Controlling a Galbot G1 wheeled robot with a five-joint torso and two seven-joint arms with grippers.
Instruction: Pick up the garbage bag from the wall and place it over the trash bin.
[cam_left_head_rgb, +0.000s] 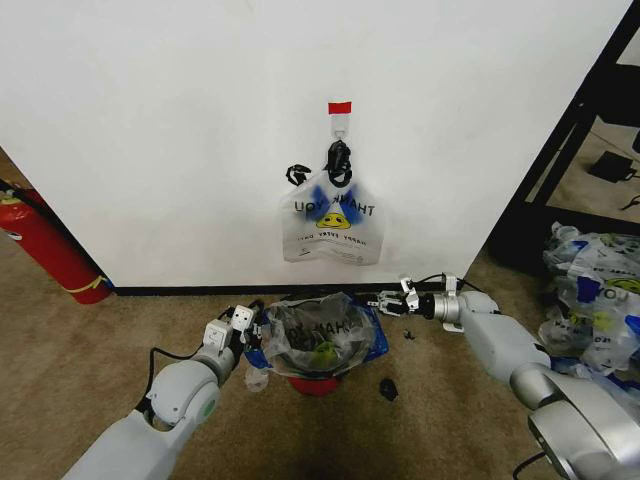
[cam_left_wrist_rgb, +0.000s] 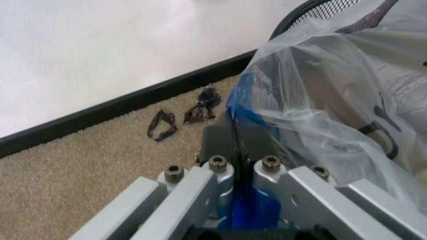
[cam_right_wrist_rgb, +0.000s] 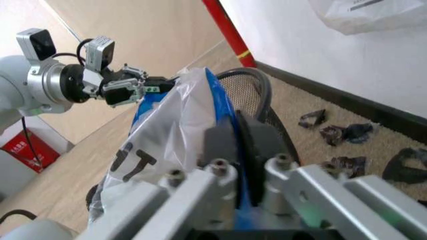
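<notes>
We are holding a bag (cam_left_head_rgb: 320, 335) over the bin (cam_left_head_rgb: 314, 384), left gripper (cam_left_head_rgb: 250, 330) and right gripper (cam_left_head_rgb: 385, 302) each pinching a blue handle; spreading remains.

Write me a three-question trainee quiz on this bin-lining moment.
1. True or false: the left gripper and right gripper each have their fingers shut on the garbage bag.
2. Where does the second printed bag hang? A) the wall hook B) a door handle C) a chair
3. Fill in: the garbage bag is draped over the ____.
Key: 1 true; 2 A; 3 trash bin.
</notes>
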